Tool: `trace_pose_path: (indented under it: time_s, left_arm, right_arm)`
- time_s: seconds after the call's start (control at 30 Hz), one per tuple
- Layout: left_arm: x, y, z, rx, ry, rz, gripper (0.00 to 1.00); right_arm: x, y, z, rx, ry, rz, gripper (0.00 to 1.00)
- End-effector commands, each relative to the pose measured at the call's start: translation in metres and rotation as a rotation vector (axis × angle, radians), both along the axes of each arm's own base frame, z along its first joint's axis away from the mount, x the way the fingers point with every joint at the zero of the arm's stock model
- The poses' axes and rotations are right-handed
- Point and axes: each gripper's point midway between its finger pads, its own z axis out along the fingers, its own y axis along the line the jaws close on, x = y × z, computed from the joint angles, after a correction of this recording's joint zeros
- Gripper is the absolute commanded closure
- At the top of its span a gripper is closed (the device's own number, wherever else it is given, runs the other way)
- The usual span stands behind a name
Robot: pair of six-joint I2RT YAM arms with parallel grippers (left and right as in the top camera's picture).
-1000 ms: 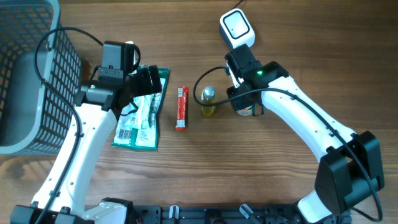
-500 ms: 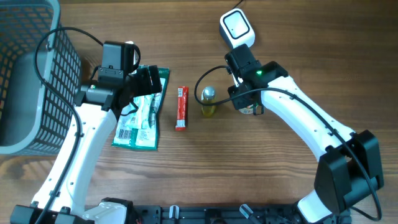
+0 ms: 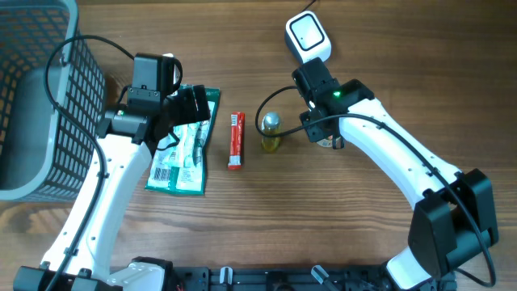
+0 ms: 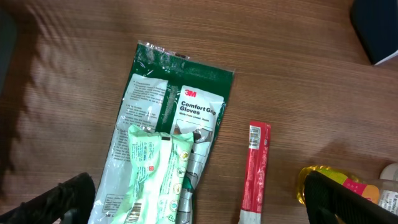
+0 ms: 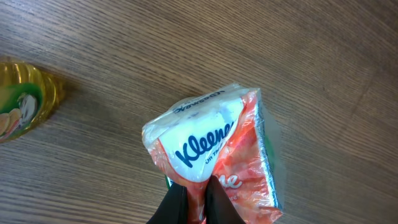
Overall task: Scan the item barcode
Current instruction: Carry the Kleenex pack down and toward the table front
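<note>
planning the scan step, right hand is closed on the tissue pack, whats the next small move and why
Probably lift the Kleenex pack slightly, clear of the table. The right hand is shut on the pack's lower edge, so it looks held, and the white scanner lies close by, further up the table. Raising it comes before turning a barcode toward that scanner.

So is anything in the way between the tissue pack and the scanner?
Nothing visible. The right gripper pinches the tissue pack, and the table between it and the white scanner looks bare, though the arm hides part.
</note>
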Motion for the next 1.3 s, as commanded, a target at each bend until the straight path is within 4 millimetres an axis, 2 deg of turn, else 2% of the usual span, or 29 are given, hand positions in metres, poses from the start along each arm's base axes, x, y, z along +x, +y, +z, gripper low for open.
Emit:
trace_pose_path:
  time_s: [0.0, 0.1, 0.23, 0.37, 0.47, 0.57, 0.7, 0.87, 1.27]
  left_arm:
    - [0.001, 0.001, 0.001, -0.006, -0.002, 0.002, 0.00]
    - [0.001, 0.001, 0.001, -0.006, -0.002, 0.002, 0.00]
    - [0.001, 0.001, 0.001, -0.006, -0.002, 0.002, 0.00]
    - [0.001, 0.001, 0.001, -0.006, -0.002, 0.002, 0.00]
    - [0.001, 0.001, 0.001, -0.006, -0.002, 0.002, 0.00]
    - [0.001, 0.001, 0.001, -0.006, -0.002, 0.002, 0.00]
    - [0.001, 0.001, 0.001, -0.006, -0.002, 0.002, 0.00]
    - [0.001, 0.001, 0.001, -0.006, -0.002, 0.002, 0.00]
    - [0.001, 0.001, 0.001, -0.006, -0.002, 0.002, 0.00]
  right_arm:
    - [0.003, -0.003, -0.001, -0.014, -0.003, -0.018, 0.96]
    - [0.003, 0.007, 0.020, 0.069, -0.037, -0.030, 0.96]
    - [-0.003, 0.024, 0.064, 0.247, -0.109, -0.053, 0.96]
    - [-0.011, 0.023, 0.099, 0.343, -0.182, -0.121, 0.96]
    - [-0.022, 0.040, 0.106, 0.457, -0.137, -0.108, 0.96]
    - [-0.034, 0.053, 0.097, 0.538, -0.049, -0.132, 0.96]
    - [-0.053, 0.064, 0.073, 0.602, 0.080, -0.183, 0.96]
    - [-0.085, 0.080, 0.050, 0.696, 0.254, -0.156, 0.96]
    - [-0.119, 0.118, -0.005, 0.955, 0.403, -0.137, 0.96]
